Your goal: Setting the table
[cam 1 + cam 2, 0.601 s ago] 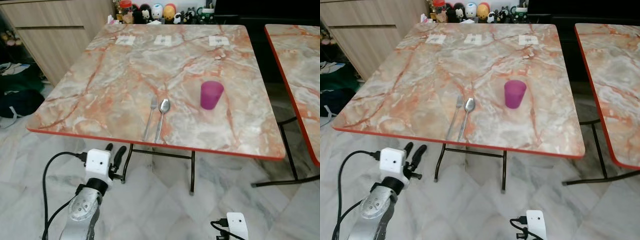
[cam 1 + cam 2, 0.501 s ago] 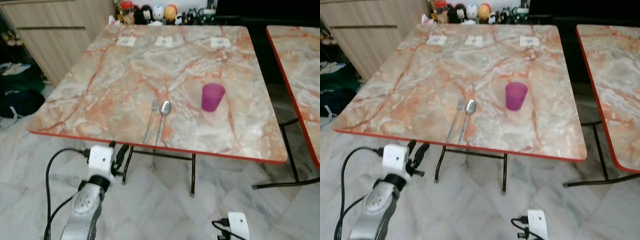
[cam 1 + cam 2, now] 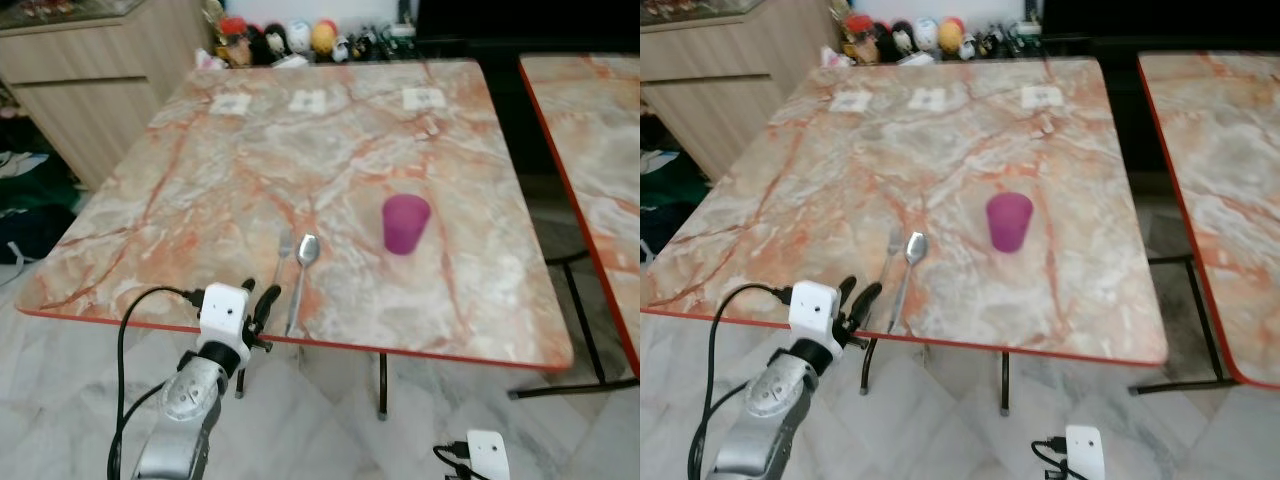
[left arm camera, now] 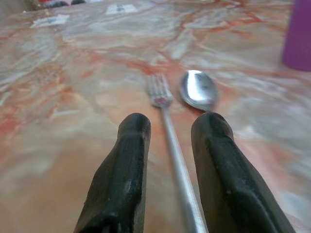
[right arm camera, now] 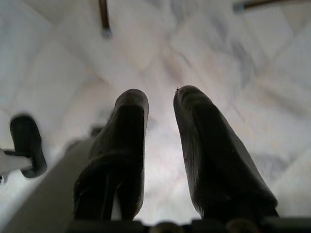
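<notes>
Fork (image 3: 283,254) left of spoon (image 3: 303,263), with a small gap between them

A silver fork (image 3: 281,256) and spoon (image 3: 301,266) lie side by side near the table's (image 3: 180,180) front edge; a purple cup (image 3: 405,223) stands upright nearby.

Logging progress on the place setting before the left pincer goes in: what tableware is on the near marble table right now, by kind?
Fork: 1
Spoon: 1
Purple cup: 1
Total: 3

The fork and spoon lie side by side near the front edge; the left pincer is open, lined up with the fork's handle.
</notes>
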Available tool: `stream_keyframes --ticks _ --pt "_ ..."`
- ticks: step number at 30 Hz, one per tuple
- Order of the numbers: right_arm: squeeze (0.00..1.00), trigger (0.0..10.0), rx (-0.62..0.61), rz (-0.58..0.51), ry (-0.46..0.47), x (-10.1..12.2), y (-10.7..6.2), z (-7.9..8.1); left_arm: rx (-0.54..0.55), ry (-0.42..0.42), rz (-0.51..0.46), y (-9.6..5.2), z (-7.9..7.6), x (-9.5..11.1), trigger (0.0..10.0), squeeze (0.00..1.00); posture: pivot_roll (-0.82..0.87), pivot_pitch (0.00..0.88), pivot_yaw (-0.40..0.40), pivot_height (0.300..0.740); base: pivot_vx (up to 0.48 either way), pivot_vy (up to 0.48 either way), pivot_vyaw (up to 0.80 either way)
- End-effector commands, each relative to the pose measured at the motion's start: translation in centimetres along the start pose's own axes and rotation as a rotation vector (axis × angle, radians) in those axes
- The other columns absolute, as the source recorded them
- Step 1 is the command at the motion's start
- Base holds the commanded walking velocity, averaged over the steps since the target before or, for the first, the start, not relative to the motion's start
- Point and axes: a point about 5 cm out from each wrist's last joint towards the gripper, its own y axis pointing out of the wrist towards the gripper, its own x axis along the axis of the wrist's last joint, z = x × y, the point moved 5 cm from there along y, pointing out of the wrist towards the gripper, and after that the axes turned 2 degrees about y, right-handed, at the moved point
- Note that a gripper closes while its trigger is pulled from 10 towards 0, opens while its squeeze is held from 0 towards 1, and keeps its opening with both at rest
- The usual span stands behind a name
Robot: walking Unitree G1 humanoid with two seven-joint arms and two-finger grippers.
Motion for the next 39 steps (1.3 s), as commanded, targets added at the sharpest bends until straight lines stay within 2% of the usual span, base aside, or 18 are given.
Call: stream_keyframes --ticks 1,4,6,9,10,11,13,15,21,26,33,39 --pt "0.0 10.0 0.007 0.04 0.008 -1.5 -0.3 0.5 -0.032 -0.011 0.03 -0.2 -0.4 -0.4 10.0 0.0 -0.04 0.12 0.076 0.74 0.0 0.0 0.0" --pt "0.0 10.0 0.005 0.036 0.014 -1.4 -0.3 0.4 -0.011 -0.017 0.019 0.1 -0.3 0.0 10.0 0.0 -0.04 0.119 0.079 0.74 0.0 0.0 0.0" --pt "0.0 10.0 0.001 0.03 0.033 -1.4 -0.3 0.4 0.05 -0.018 0.021 0.2 0.6 -0.2 10.0 0.0 -0.04 0.117 0.079 0.74 0.0 0.0 0.0" --pt "0.0 10.0 0.003 0.025 0.039 -1.3 -0.3 0.4 0.139 0.029 0.057 -0.1 2.2 -1.2 10.0 0.0 -0.05 0.113 0.078 0.74 0.0 0.0 0.0" --pt "0.0 10.0 0.005 0.026 0.037 -1.3 -0.3 0.4 0.219 0.053 0.096 -0.5 3.6 -2.1 10.0 0.0 -0.05 0.104 0.068 0.74 0.0 0.0 0.0" --pt "0.0 10.0 0.005 0.026 0.036 -1.3 -0.3 0.4 0.235 0.058 0.105 -0.7 3.8 -2.3 10.0 0.0 -0.05 0.104 0.068 0.74 0.0 0.0 0.0" --pt "0.0 10.0 0.011 0.027 0.021 -1.2 -0.3 0.4 0.307 0.016 0.103 -1.4 5.0 -2.6 10.0 0.0 -0.05 0.099 0.048 0.74 0.0 0.0 0.0" --pt "0.0 10.0 0.007 0.024 0.017 -1.0 -0.2 0.1 0.37 0.027 0.091 -2.4 6.2 -2.6 10.0 0.0 -0.04 0.097 0.036 0.74 0.0 0.0 0.0" --pt "0.0 10.0 -0.003 0.017 0.004 -0.5 -0.1 -0.6 0.434 0.033 0.074 -3.8 7.6 -2.3 10.0 0.0 -0.02 0.088 -0.006 0.74 0.0 0.0 0.0" --pt "0.0 10.0 -0.008 0.009 0.0 -0.1 0.0 -1.0 0.482 0.023 0.072 -3.9 8.1 -2.6 10.0 0.0 -0.03 0.079 -0.028 0.74 0.0 0.0 0.0" --pt "0.0 10.0 -0.02 -0.004 0.007 0.4 0.1 -1.5 0.46 0.011 0.058 -2.9 6.9 -2.7 10.0 0.0 -0.06 0.065 -0.035 0.74 0.0 0.0 0.0" --pt "0.0 10.0 -0.024 -0.005 0.021 0.2 0.1 -1.6 0.44 0.017 0.05 -2.4 6.6 -2.6 10.0 0.0 -0.07 0.055 -0.028 0.74 0.0 0.0 -0.73"
